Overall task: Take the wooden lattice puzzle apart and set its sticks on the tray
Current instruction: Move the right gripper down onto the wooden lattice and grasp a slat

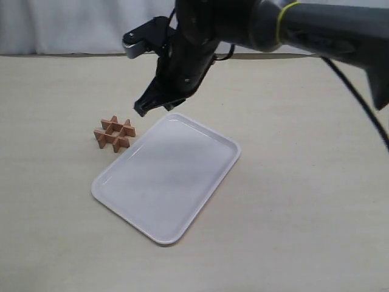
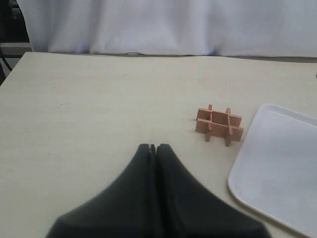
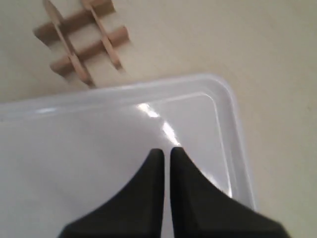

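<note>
First, the exterior view: the right gripper (image 1: 152, 106) moves over the far corner of the tray (image 1: 182, 182), its arm stretching in from the right. The puzzle (image 1: 114, 133) stands whole on the table (image 1: 292, 231), just beside the tray's edge and apart from it, all four sticks (image 1: 119, 126) interlocked. None lies on the tray. The gripper seems to be passing that corner on its way to the puzzle.

Next, the left wrist view: the left gripper (image 2: 155, 148) sits well above bare table with its fingers pressed together on nothing. The puzzle lies ahead and off to one side, the tray's rim next to it. Probably this arm waits to steady the lattice while the other pulls.

Last, the right wrist view: the fingers (image 3: 153, 163) stand close with only a sliver between, empty, above the tray's white floor. The puzzle shows beyond the rim. They would have to part before taking a stick
</note>
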You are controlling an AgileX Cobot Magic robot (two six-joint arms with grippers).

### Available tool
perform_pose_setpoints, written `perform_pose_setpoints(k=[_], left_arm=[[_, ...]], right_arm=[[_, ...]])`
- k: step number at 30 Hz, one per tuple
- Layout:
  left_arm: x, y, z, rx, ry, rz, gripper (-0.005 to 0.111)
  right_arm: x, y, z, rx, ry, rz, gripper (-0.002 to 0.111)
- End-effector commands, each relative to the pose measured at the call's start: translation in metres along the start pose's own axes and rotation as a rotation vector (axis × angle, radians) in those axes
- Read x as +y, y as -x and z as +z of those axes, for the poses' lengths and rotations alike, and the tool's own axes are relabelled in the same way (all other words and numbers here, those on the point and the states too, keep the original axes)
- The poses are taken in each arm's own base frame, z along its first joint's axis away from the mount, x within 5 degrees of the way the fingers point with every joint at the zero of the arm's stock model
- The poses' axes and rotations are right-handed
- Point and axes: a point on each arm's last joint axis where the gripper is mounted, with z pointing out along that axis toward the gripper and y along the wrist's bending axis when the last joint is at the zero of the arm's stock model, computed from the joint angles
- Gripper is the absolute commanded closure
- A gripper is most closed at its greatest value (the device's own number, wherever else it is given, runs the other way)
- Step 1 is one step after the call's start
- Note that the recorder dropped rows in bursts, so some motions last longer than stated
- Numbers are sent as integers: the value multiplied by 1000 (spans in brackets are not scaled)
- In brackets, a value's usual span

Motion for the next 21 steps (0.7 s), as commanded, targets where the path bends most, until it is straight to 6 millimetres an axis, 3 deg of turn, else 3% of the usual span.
perform_pose_setpoints(k=[1, 7, 12, 18, 21], left_arm=[[0, 0, 0, -11, -1, -2, 107], [0, 0, 0, -11, -1, -2, 107], [0, 0, 0, -11, -1, -2, 107], [0, 0, 0, -11, -1, -2, 107], [0, 0, 0, -11, -1, -2, 107]], right_arm=[[21, 21, 37, 9, 43, -50, 104], [26, 26, 63, 17, 55, -47, 104], [26, 30, 64, -30, 49, -46, 102], [27, 29, 72, -36, 48, -48, 76], [27, 27, 78, -27, 50, -88, 69]])
